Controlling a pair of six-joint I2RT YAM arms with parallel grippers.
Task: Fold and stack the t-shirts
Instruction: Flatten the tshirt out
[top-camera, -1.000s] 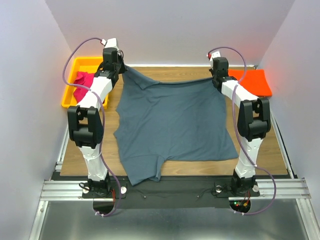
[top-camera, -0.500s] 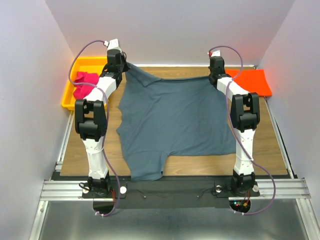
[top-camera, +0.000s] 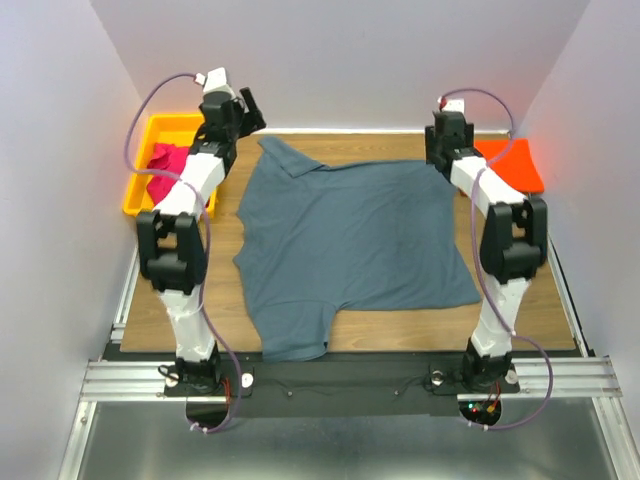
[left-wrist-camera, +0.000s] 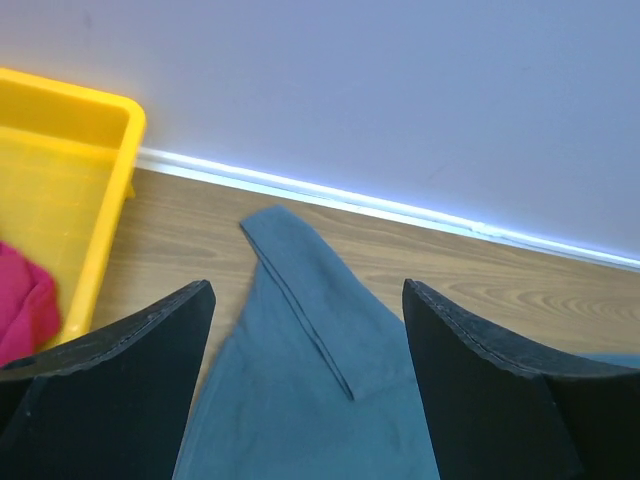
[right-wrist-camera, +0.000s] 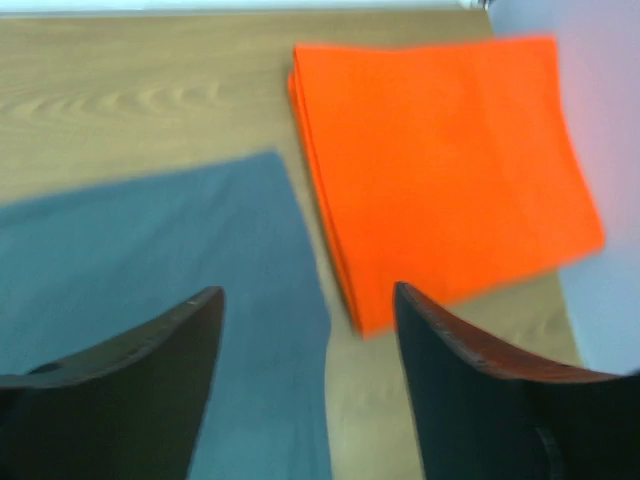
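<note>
Grey-blue t-shirt: lies spread out flat over the middle of the wooden table, filling the centre of the overhead frame; its lower left part droops over the table's near edge at the bottom of the frame

Shirt's upper left corner: a narrow flap with a stitched hem, lying on the wood just under the left gripper

Shirt's upper right corner: flat on the wood, just beside the orange t-shirt with a thin strip of table between them

Orange t-shirt: folded into a neat rectangle, resting on the table in the upper right of the overhead frame, close to the wall

Magenta-pink t-shirt: bunched up inside the yellow bin, upper left of the overhead frame, off the table's left side

Left gripper: raised above the shirt's upper left corner; its fingers stand spread wide with nothing between them, the cloth lying below and untouched

Right gripper: hangs over the shirt's upper right edge; its fingers are spread apart and hold nothing, grey cloth under the left one and the orange fold's corner beneath the gap

Arms: both reach up the frame, one along each side of the grey-blue shirt
</note>
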